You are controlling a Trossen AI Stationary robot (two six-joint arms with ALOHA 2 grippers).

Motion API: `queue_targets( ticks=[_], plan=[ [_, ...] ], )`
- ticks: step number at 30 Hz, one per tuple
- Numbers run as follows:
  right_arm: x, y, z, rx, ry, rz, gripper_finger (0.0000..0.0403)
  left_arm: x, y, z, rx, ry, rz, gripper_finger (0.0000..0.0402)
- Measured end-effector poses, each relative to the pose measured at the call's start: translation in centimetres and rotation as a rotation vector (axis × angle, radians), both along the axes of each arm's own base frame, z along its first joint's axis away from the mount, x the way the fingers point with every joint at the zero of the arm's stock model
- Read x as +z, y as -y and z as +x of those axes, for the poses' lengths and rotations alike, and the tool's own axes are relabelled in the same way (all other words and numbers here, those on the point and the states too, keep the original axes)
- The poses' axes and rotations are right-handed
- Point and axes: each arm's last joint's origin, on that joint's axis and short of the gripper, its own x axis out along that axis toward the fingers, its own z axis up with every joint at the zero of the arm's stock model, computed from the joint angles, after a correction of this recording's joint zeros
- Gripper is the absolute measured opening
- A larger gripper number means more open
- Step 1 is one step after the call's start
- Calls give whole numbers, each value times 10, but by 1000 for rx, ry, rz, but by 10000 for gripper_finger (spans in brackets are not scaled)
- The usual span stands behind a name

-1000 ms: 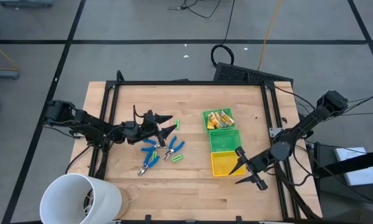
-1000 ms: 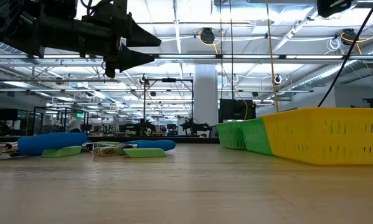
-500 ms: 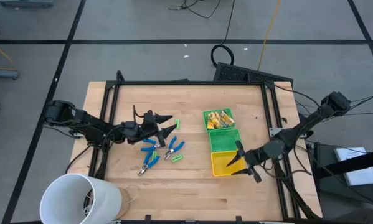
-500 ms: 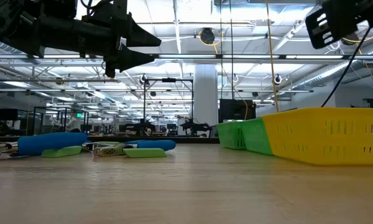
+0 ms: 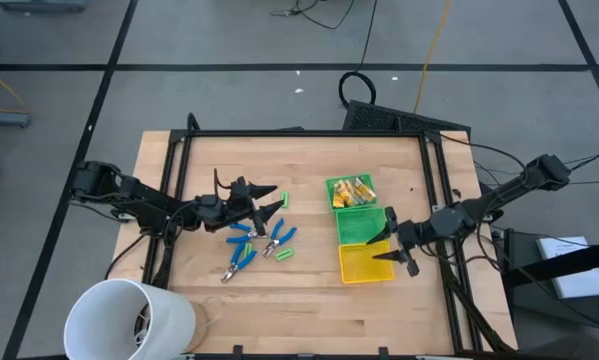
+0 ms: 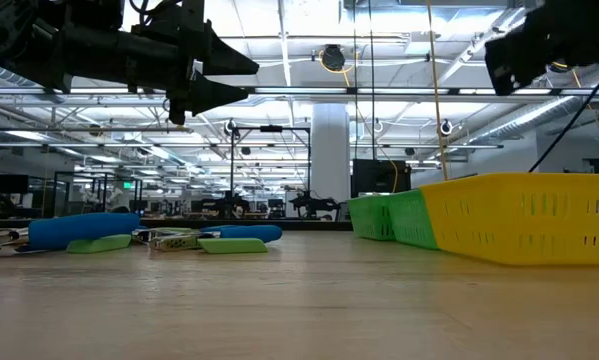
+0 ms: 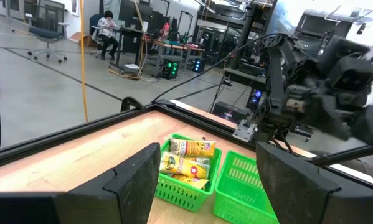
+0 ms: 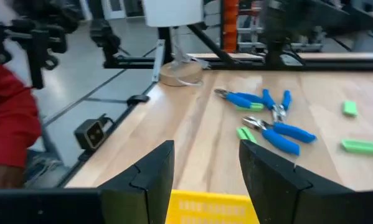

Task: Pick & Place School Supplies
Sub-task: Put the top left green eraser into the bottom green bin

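We count three bins: two green (image 5: 350,192) (image 5: 361,226) and one yellow (image 5: 366,264). Three blue-handled pliers (image 5: 247,244) lie among three green pieces (image 5: 284,254), beside one white cup (image 5: 129,320).

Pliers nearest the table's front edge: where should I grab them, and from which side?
Take the front pliers across both blue handles, about midway along, coming straight down from above. They lie flat on the table, so a sideways approach would likely just push them. The handles sit close together and the thin metal jaws offer less to hold. The open left gripper looks nearer.
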Motion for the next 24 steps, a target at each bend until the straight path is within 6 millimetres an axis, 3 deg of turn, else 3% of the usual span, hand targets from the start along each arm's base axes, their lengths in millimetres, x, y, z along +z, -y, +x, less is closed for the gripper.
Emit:
queue_targets(
  ticks=[9,24],
  plan=[
    [-24,15,-16,-44,118,64,171,0,0,0,0,0,0,269],
    [-13,23,-36,-40,224,81,171,0,0,0,0,0,0,269]
  ],
)
